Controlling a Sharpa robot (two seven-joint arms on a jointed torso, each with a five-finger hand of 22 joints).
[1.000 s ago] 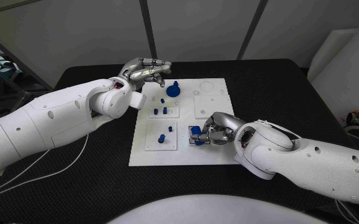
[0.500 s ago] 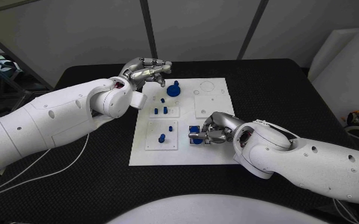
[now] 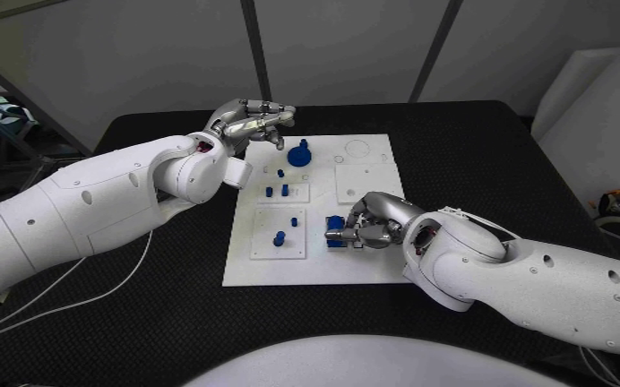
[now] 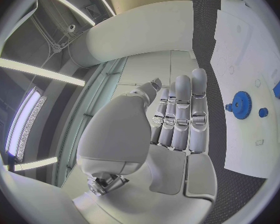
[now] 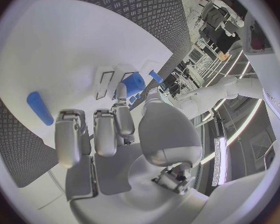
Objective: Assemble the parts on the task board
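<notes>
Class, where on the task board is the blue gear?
In the head view, the blue gear stands at the task board's far edge, beside the left hand.

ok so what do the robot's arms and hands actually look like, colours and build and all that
Both arms are bulky, smooth white shells with rounded joints and small dark dots on the casing. Each ends in a silver metallic hand, the left hand and right hand, with segmented fingers and pale pads. A red spot shows at the left wrist, and thin pale cables trail beneath the left arm.
</notes>
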